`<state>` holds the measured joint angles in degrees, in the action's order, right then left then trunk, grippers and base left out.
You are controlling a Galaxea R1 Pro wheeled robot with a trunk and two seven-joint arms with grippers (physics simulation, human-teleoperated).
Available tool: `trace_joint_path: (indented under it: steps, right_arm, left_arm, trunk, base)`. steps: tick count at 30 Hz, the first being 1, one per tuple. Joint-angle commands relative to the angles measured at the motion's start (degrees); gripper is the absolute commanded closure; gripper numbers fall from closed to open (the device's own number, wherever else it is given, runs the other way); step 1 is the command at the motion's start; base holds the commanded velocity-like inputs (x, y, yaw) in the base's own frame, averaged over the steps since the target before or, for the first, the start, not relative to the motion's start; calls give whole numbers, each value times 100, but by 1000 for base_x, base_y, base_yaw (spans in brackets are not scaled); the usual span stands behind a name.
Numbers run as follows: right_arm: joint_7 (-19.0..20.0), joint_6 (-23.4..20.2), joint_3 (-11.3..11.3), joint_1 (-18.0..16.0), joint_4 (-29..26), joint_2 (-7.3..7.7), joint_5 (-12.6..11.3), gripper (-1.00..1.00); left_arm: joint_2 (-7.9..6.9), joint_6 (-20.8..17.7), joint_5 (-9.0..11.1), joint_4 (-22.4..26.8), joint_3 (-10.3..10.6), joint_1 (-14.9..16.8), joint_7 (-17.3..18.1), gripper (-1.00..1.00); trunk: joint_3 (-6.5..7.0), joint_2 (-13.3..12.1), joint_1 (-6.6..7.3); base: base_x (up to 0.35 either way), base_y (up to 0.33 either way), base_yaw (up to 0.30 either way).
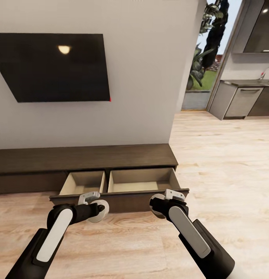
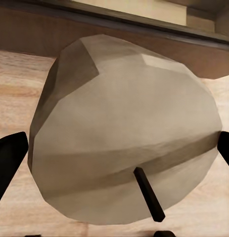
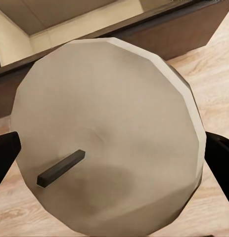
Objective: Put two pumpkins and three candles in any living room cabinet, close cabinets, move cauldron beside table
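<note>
We face the cabinet [image 1: 86, 157], which stands along the wall under a screen [image 1: 53, 66] hung above it. Two of its drawers, the left drawer [image 1: 83, 183] and the right drawer [image 1: 142, 180], are pulled out side by side toward us over the floor [image 1: 227, 162]. Our left gripper [image 1: 96, 206] holds a candle [image 1: 99, 211] just before the left drawer's front; our right gripper [image 1: 162, 202] holds another candle [image 3: 109, 133] before the right one. A kitchen surface [image 1: 247, 82] lies far right, behind.
</note>
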<state>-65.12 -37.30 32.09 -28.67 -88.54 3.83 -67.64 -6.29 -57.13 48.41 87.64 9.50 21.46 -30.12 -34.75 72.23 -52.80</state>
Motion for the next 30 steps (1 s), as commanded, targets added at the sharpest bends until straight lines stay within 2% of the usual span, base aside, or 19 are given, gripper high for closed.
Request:
trace_joint_path:
  steps: [1, 11, 16, 30]
  right_arm:
    - [-47, -42, 10, -7, -6, 4, -33, 100]
    - [20, -20, 16, -8, 49, -7, -39, 100]
    - [25, -13, 12, -8, 80, -101, -31, 100]
    - [21, -6, 8, -7, 91, -110, -23, 100]
  left_arm:
    - [-5, -9, 48, 6, 9, 6, -65, 100]
    - [-25, -9, 56, 33, -10, -1, -64, 100]
    - [-16, -9, 57, 39, -11, -2, -64, 100]
    - [-13, -9, 62, 42, -16, -4, -64, 100]
  trunk:
    - [13, -38, 22]
    - [31, -78, 44]
    - [31, -78, 44]
    - [31, -78, 44]
  base:
    - [0, 0, 0]
    - [31, 0, 0]
    - [284, 0, 0]
    - [314, -58, 0]
